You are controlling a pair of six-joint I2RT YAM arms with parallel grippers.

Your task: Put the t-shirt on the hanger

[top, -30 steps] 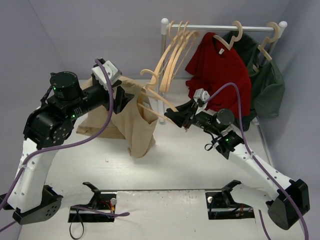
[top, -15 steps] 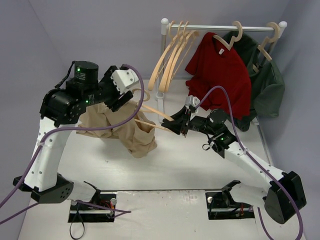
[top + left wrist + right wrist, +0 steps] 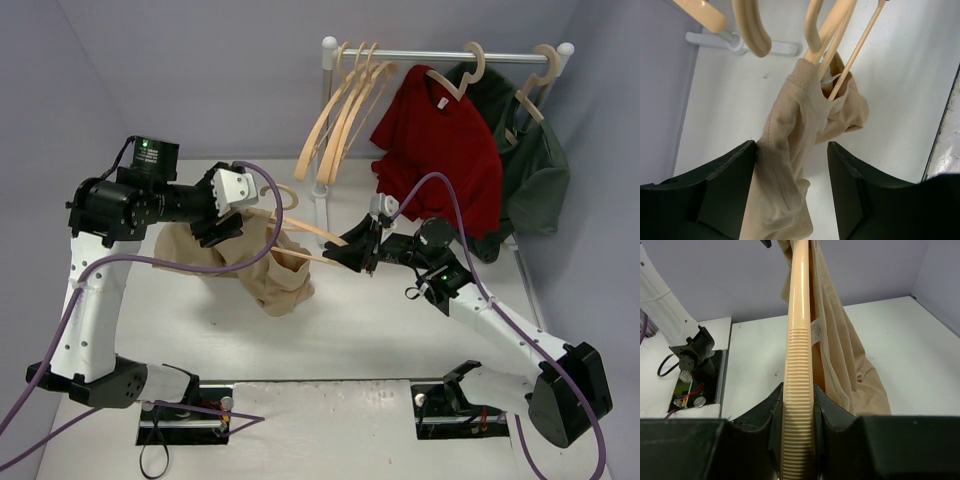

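Note:
The tan t-shirt hangs bunched from the pale wooden hanger, its collar round the hanger's arms and its lower part resting on the table. My right gripper is shut on the ribbed end of one hanger arm, with the shirt draped beyond it. My left gripper is open at the shirt's left side. In the left wrist view the fabric lies between the spread jaws, against the left finger, with the hanger above.
A white clothes rack stands at the back with several spare wooden hangers, a dark red t-shirt and a dark green garment. The rack's foot is close behind the shirt.
My left arm has swung down and to the left, and the shirt has sunk lower with it. My right gripper has moved the hanger slightly left and down.

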